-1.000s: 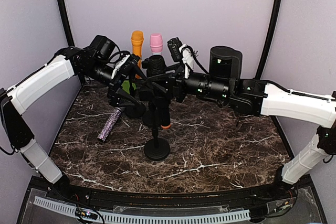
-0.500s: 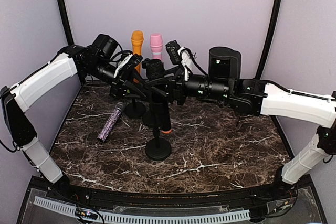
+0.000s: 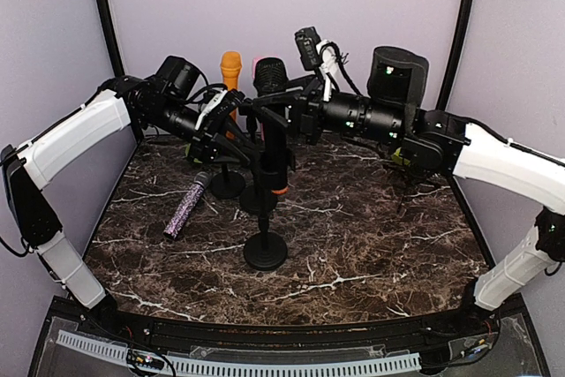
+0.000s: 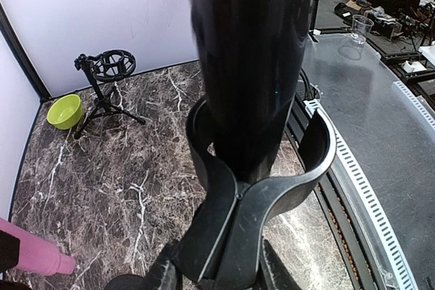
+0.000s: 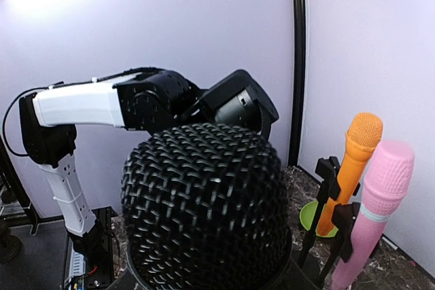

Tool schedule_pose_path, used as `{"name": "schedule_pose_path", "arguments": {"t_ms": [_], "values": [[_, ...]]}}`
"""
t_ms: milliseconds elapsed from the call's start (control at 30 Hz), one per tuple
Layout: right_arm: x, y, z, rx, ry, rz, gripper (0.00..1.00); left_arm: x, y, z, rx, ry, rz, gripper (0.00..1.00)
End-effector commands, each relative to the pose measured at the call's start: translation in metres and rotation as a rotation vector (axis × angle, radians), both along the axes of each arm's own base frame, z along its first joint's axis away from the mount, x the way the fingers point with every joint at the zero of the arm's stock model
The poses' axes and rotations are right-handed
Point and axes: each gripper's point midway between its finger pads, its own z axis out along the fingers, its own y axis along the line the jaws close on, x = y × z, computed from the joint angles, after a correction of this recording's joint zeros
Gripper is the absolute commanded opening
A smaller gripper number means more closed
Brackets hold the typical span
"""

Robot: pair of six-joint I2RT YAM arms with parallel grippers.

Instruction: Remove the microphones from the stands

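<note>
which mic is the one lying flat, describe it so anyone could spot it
On the dark marble table, look at the left half, just left of a round stand base. The purple microphone lies flat there. It alone is glittery and off a stand; the orange microphone and pink microphone sit in stands.

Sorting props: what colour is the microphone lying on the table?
That microphone is glittery purple, clearest in the top view.
</note>
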Motion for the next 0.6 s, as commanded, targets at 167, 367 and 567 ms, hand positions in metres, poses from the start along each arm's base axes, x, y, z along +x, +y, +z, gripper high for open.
{"name": "schedule_pose_path", "arguments": {"t_ms": [167,367,567], "values": [[-0.027,-0.055,0.087,0.261,-0.075,-0.003,0.22,0.009,0.003,0.001,0.026,-0.053,0.080,0.97],[-0.033,-0.060,0.078,0.279,-0.010,0.025,0.22,-0.003,0.015,0.004,0.054,-0.060,0.101,0.99],[-0.028,-0.050,0.065,0.245,0.004,0.027,0.21,-0.018,0.014,0.014,0.005,0.006,0.067,0.99]]}}
